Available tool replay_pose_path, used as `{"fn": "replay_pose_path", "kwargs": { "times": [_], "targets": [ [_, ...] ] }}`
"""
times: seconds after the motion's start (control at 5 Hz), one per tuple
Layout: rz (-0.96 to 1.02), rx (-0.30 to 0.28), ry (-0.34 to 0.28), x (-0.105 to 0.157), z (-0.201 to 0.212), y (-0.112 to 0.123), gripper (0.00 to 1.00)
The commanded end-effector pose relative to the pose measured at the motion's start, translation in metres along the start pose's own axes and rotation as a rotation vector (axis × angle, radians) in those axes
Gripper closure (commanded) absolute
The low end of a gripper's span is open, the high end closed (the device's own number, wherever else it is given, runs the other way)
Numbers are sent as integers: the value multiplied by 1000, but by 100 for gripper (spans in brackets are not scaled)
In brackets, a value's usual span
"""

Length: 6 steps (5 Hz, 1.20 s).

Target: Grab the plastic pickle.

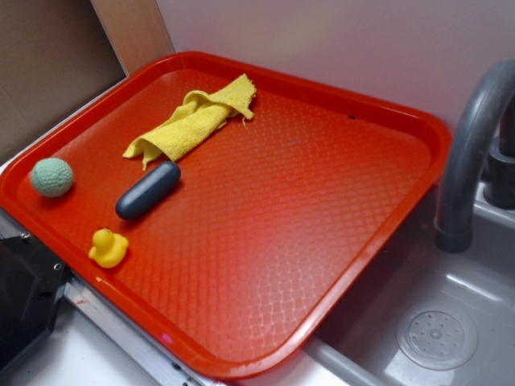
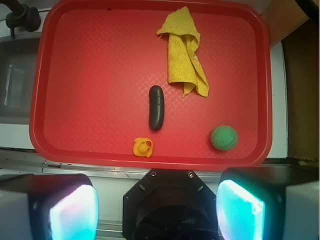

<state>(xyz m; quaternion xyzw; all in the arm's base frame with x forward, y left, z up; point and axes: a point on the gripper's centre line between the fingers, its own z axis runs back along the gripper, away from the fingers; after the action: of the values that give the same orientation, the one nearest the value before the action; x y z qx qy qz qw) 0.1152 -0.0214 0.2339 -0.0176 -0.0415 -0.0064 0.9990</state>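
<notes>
The plastic pickle is a smooth dark grey-blue capsule lying on the red tray, left of its middle. In the wrist view the pickle lies lengthwise, just above the yellow rubber duck. My gripper is open, its two glowing pads wide apart, high above the tray's near edge and empty. The gripper does not show in the exterior view.
A yellow cloth lies crumpled behind the pickle. A green knitted ball sits at the tray's left edge, and the duck stands near the front rim. A grey faucet and sink are at the right.
</notes>
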Motion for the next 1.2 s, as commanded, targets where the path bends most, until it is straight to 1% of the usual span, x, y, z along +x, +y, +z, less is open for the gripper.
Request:
{"fn": "replay_pose_path", "kwargs": {
  "times": [0.0, 0.2, 0.4, 0.6, 0.8, 1.0],
  "targets": [
    [172, -48, -16, 33, -41, 10, 0],
    [188, -57, -7, 45, -70, 11, 0],
    [177, -19, 23, 45, -101, 4, 0],
    [161, 10, 52, 43, -123, -4, 0],
    [154, 55, 86, 44, -142, -3, 0],
    [151, 102, 120, 44, -164, 3, 0]
  ]
}}
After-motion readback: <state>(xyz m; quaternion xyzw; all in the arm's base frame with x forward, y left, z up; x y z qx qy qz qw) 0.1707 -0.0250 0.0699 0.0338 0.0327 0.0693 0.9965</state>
